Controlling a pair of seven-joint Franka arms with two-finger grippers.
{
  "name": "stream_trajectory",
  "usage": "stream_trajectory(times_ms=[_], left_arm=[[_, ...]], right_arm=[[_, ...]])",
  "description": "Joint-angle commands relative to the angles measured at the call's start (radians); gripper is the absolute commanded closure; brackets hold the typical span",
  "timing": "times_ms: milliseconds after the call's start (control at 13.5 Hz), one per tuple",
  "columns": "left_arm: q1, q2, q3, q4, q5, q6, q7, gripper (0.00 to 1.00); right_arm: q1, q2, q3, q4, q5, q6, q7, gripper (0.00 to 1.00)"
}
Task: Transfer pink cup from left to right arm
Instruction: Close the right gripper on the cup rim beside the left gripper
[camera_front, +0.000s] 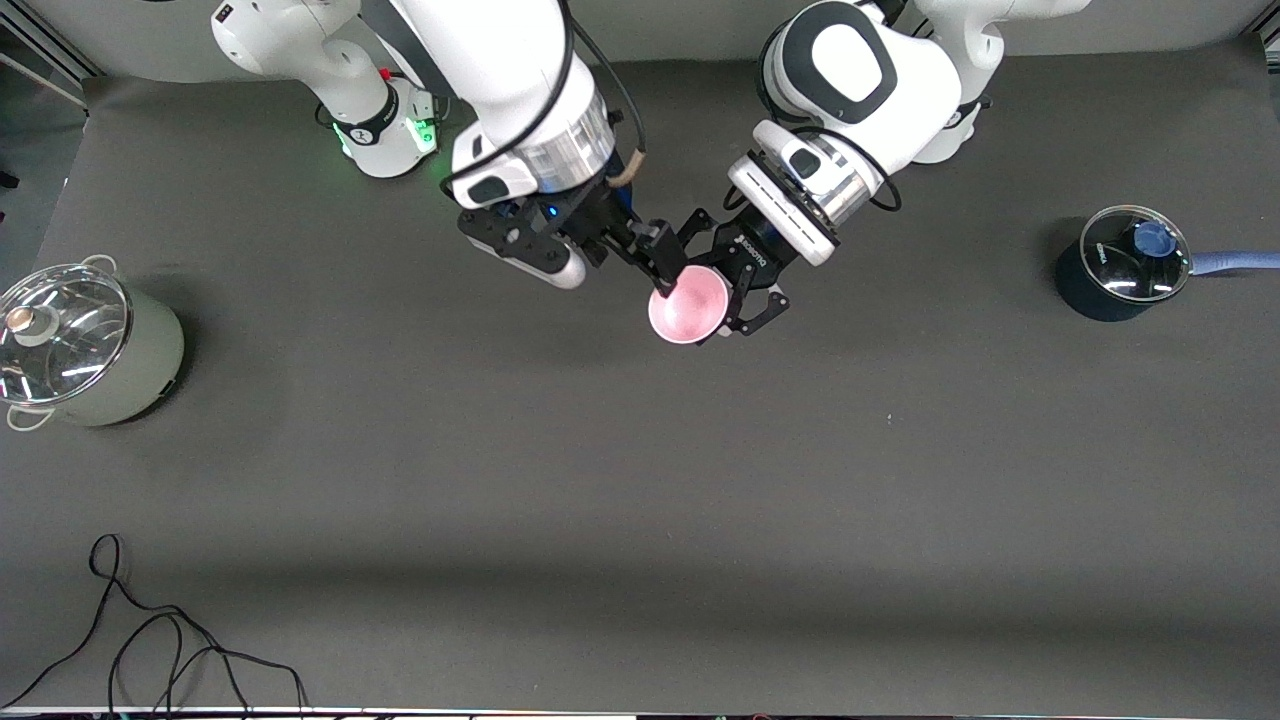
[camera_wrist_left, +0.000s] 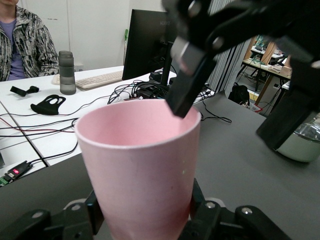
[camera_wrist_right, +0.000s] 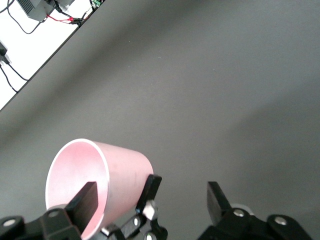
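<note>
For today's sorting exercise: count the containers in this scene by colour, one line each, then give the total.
Pink cup: 1
Pale green pot with glass lid: 1
Dark blue saucepan with glass lid: 1
Total: 3

Lidded pale green pot (camera_front: 85, 345), lidded dark saucepan (camera_front: 1120, 266), black cable (camera_front: 150, 640).

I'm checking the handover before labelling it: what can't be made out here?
- Front view: the pink cup base and wall, hidden by its own mouth and the left end effector.
- Left wrist view: the cup's base, cut off by the edge.
- Right wrist view: whether the right end effector touches the rim.
</note>
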Motion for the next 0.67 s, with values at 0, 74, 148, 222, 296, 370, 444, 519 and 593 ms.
stream_trajectory(times_ms=[0, 74, 148, 222, 296, 370, 444, 519, 593], left_arm=[[-0.021, -0.004, 0.011, 0.006, -0.012, 0.026, 0.009, 0.71], [-0.021, -0.004, 0.011, 0.006, -0.012, 0.026, 0.009, 0.7], [-0.021, -0.004, 0.011, 0.006, -0.012, 0.026, 0.009, 0.69], [-0.021, -0.004, 0.011, 0.006, -0.012, 0.026, 0.009, 0.69], [-0.021, -0.004, 0.011, 0.006, -0.012, 0.026, 0.009, 0.69], [-0.021, -0.004, 0.011, 0.006, -0.012, 0.026, 0.009, 0.68], [-0.021, -0.004, 0.011, 0.006, -0.012, 0.026, 0.009, 0.68], [-0.021, -0.004, 0.011, 0.006, -0.012, 0.026, 0.009, 0.65], [-0.021, -0.004, 0.011, 0.006, -0.01, 0.026, 0.009, 0.63]], right_arm=[[0.003, 0.064, -0.007, 0.064, -0.014, 0.02, 0.018, 0.15], [0.003, 0.064, -0.007, 0.064, -0.014, 0.026, 0.018, 0.43], [0.001, 0.064, -0.007, 0.064, -0.013, 0.026, 0.015, 0.78], [0.001, 0.064, -0.007, 0.065, -0.013, 0.026, 0.014, 1.0], [0.001, 0.063, -0.009, 0.065, -0.013, 0.026, 0.014, 1.0], [0.001, 0.063, -0.01, 0.065, -0.013, 0.028, 0.012, 1.0], [0.0, 0.061, -0.01, 0.067, -0.013, 0.028, 0.005, 1.0], [-0.002, 0.061, -0.01, 0.069, -0.013, 0.031, 0.005, 1.0], [-0.002, 0.061, -0.01, 0.069, -0.013, 0.041, 0.006, 1.0]])
